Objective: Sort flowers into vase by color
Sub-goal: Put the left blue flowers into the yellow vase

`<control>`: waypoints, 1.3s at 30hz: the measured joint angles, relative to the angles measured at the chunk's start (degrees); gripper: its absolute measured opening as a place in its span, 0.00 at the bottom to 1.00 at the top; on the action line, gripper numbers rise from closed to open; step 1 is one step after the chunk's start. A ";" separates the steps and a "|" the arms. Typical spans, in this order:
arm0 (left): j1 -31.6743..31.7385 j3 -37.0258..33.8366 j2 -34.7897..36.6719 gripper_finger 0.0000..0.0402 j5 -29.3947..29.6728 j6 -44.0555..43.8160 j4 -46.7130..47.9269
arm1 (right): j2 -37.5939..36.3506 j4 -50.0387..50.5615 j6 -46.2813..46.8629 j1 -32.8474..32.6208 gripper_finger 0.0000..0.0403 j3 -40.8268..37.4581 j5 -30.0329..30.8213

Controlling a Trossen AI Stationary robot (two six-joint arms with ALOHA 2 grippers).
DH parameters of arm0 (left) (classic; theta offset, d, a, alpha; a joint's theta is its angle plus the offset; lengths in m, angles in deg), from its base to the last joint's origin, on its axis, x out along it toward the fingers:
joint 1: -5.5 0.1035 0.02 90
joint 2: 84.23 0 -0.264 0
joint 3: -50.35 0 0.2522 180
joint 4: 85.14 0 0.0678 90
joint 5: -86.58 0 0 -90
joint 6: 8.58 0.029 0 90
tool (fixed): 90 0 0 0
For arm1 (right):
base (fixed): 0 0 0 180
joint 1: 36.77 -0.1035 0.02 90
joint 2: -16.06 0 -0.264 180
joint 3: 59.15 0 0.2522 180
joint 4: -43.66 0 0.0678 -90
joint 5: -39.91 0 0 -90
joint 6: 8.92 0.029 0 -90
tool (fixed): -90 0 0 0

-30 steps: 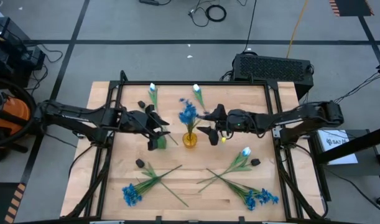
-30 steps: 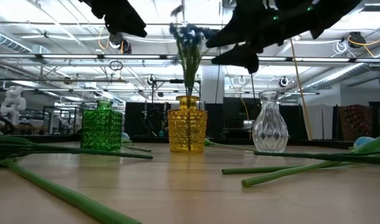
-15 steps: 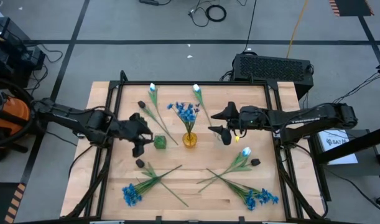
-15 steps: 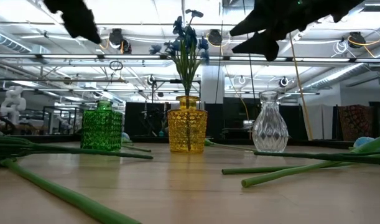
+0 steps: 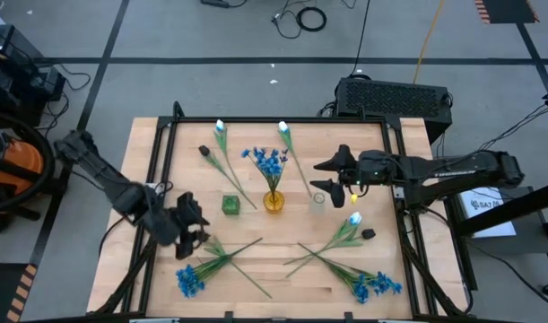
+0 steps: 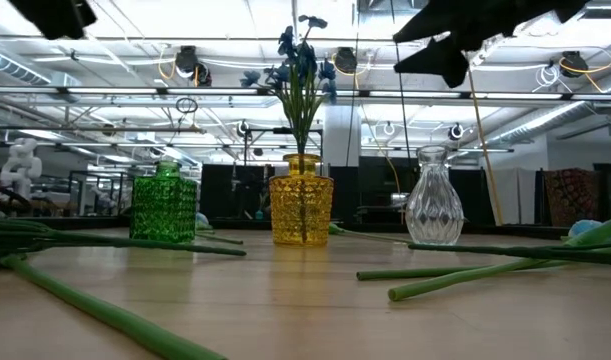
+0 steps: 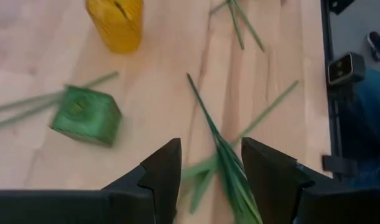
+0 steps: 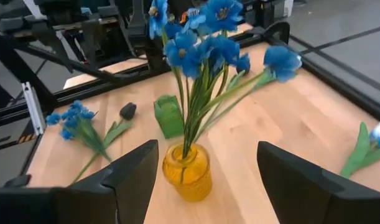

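Left gripper [image 7: 210, 163] over slanting flowers [image 7: 222, 154]

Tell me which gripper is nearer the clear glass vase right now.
Right. The right gripper hovers open just beside the clear vase, while the left gripper is open across the table, past the green vase.

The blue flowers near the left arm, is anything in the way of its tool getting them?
Nothing visible is. The open left tool hangs over the stems of the blue flowers, with only stems and table beneath it.
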 joint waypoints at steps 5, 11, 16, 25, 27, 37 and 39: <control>-4.77 0.00 -6.65 0.44 0.47 -5.86 -2.97 | -2.29 4.00 1.64 -2.52 0.66 0.00 -0.04; -7.22 0.00 -16.28 0.44 0.68 -8.50 -9.38 | -3.00 4.29 2.26 -5.14 0.66 0.00 1.44; -7.49 0.00 -22.98 0.44 1.95 -12.20 -10.32 | -3.00 4.29 2.42 -6.11 0.66 0.00 3.31; -6.57 0.00 -30.47 0.44 1.60 -13.51 -12.65 | -3.00 4.27 4.42 -6.12 0.66 0.00 3.24; -6.59 0.00 -31.52 0.44 1.35 -13.31 -13.94 | -3.00 4.25 4.36 -6.12 0.66 0.00 3.22; -6.59 0.00 -35.57 0.44 -1.27 -13.78 -14.98 | -3.00 3.86 4.43 -6.12 0.66 0.00 3.18; -6.59 0.00 -35.76 0.44 -2.19 -13.76 -15.00 | -3.00 2.82 4.53 -6.12 0.66 0.00 3.14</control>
